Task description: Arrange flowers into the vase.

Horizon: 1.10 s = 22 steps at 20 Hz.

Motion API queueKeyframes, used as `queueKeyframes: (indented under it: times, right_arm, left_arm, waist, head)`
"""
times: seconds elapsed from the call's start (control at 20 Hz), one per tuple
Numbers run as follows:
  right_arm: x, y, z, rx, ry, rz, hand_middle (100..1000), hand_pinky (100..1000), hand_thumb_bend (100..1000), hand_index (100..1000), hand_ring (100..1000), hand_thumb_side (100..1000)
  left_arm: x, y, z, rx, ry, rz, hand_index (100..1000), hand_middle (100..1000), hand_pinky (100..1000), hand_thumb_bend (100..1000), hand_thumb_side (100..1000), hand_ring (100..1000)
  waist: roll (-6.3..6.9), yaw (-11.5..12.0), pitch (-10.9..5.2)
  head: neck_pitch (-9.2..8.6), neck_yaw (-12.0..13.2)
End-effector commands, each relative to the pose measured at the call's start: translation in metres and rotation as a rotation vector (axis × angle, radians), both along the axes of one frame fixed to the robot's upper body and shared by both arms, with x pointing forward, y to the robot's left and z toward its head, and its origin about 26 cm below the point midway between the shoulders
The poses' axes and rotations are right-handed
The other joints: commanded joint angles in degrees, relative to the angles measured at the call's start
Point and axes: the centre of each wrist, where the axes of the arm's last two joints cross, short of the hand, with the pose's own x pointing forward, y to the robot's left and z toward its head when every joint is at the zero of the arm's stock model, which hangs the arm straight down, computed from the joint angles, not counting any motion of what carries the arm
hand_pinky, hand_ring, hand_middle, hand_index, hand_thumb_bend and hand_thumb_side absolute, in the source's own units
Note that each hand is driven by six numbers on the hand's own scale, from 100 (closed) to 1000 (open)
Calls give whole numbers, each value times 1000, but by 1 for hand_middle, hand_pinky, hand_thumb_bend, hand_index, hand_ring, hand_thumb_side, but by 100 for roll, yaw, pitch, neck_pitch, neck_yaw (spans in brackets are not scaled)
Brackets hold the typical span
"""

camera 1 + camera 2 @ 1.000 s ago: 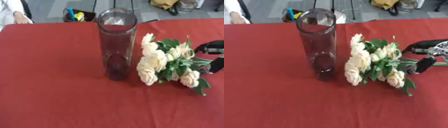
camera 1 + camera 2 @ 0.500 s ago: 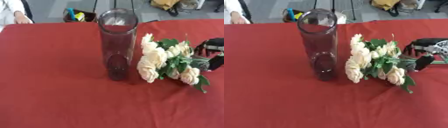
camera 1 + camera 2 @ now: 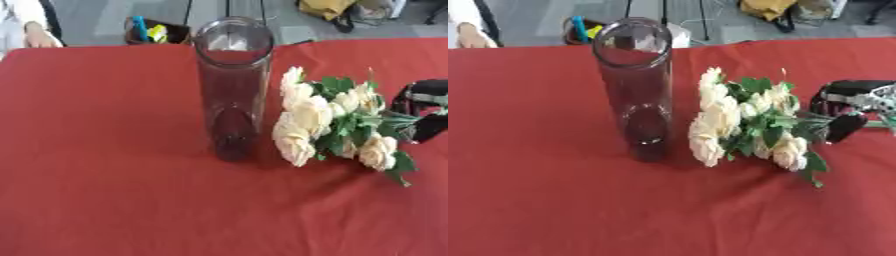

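Note:
A tall clear cylinder vase (image 3: 233,90) stands upright near the middle of the red table (image 3: 105,150), with nothing inside it. Just to its right lies a bunch of cream roses (image 3: 741,117) with green leaves, blooms toward the vase and stems running right. My right hand (image 3: 852,107) comes in from the right edge, its black fingers and thumb curled round the stems. The flower heads sit low over the cloth, close beside the vase wall without touching its rim. My left hand shows in neither view.
Beyond the table's far edge stands a dark bin with blue and yellow items (image 3: 150,31). A person in white (image 3: 22,25) sits at the far left corner. Bags (image 3: 773,10) lie on the floor behind.
The bunch and my right hand have barely moved; the vase has stayed in place.

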Motion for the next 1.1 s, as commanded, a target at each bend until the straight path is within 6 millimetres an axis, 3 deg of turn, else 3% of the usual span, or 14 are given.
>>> queueKeyframes:
  times: [0.05, 0.35, 0.7, 0.85, 1.1]
  right_arm:
    - [-2, -6, 1, 12, -2, -13, 580, 675, 243, 654, 581, 393]
    - [-2, -2, 2, 50, -11, 0, 574, 663, 158, 652, 583, 352]
    - [-3, -2, -7, 40, 25, -9, 428, 511, 100, 557, 422, 364]
    - [-3, -1, -6, 28, 27, -5, 297, 534, 100, 445, 306, 373]
    - [-3, 0, -6, 17, 31, -3, 193, 510, 100, 281, 182, 409]
  left_arm:
    - [-3, 1, 9, 33, -23, 2, 953, 862, 725, 100, 983, 872]
    - [-3, 1, 9, 43, -14, 1, 953, 862, 725, 100, 985, 871]
    - [-3, 1, 9, 57, -8, -1, 953, 862, 725, 100, 986, 871]
    - [-3, 1, 8, 62, -5, -1, 954, 862, 725, 100, 984, 871]
    - [-3, 1, 9, 71, -1, -3, 954, 861, 725, 100, 985, 871]
  waist:
    - [11, -12, -81]
    - [-6, -29, -84]
    - [0, -15, -67]
    - [-2, -12, -70]
    - [-11, -34, -67]
  head:
    - [-13, 21]
    - [-34, 14]
    - [-33, 9]
    - [-21, 14]
    - [-21, 27]
